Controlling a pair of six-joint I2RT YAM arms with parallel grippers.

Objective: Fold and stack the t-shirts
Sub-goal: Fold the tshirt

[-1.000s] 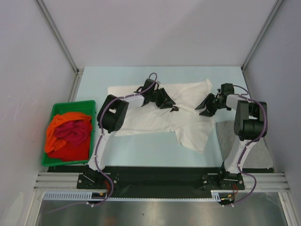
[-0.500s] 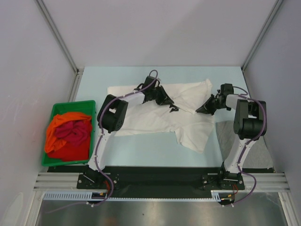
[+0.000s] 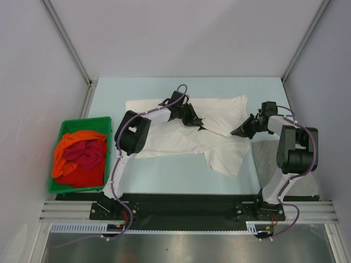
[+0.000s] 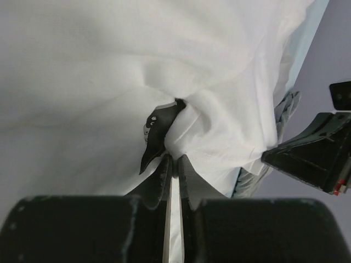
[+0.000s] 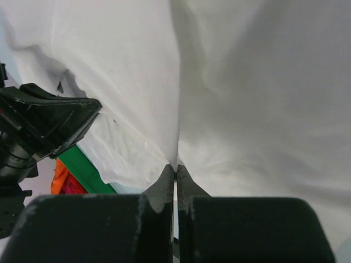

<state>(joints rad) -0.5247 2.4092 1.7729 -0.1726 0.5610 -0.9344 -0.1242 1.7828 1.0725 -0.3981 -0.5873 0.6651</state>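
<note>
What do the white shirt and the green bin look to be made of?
White t-shirt: soft, thin fabric, probably cotton knit, with a matte finish; it creases and bunches into loose folds. Green bin: rigid moulded plastic, smooth with a slight sheen; its rim is straight and crisp.

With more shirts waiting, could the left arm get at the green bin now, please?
Likely yes, once freed. The bin sits beside that arm's base with nothing between, but the left end effector is shut on the white shirt and must let go first.
</note>
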